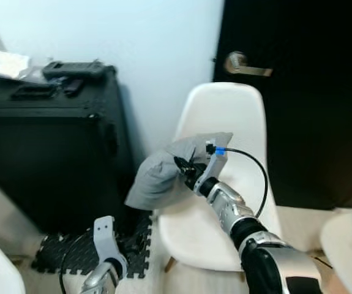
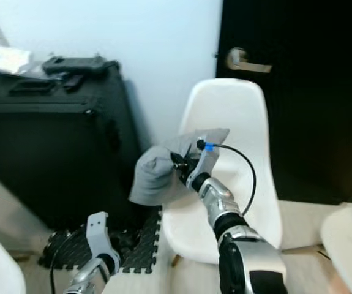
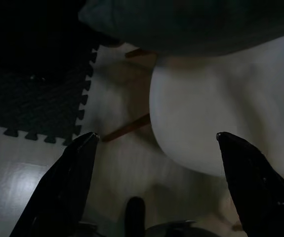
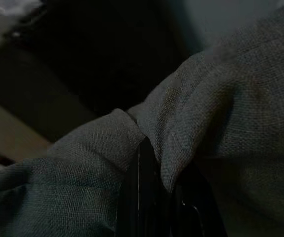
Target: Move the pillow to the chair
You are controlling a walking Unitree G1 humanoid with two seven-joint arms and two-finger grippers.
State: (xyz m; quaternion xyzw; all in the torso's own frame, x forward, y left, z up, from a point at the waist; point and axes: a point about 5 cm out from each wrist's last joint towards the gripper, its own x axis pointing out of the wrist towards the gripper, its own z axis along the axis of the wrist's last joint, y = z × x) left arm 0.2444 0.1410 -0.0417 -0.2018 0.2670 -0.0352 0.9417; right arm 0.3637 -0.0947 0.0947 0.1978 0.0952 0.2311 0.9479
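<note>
Closest to my head camera is my right forearm, reaching out to the right gripper (image 1: 188,166), whose 2 fingers are pinched tight into a fold of the grey pillow (image 1: 160,174). Wrist view confirms: cloth bunched on both sides of the black fingers (image 4: 142,197), no gap visible.

Pillow position: held up over the left back part of the white chair (image 1: 243,122) seat, with roughly half its bulk hanging past the seat's left edge, toward the black case (image 1: 47,153). I cannot tell whether its underside touches the seat or hangs just above.

Progress, my judgement: carry is largely done, placement is not. Left to do: shift the pillow rightward and inward over the seat, lower it, let go.

Left gripper (image 1: 104,231) hangs low beside the chair, fingers spread wide with nothing between them; its wrist view looks down on the seat's front edge, a wooden chair leg (image 3: 127,129) and the foam floor mat (image 1: 71,254).

Clearance: seat centre and right side are free, backrest stands behind, so room lies to the right. Black case sits close on the left, dark door (image 1: 310,92) behind the chair. Released now, the pillow would likely slide off the left edge.
</note>
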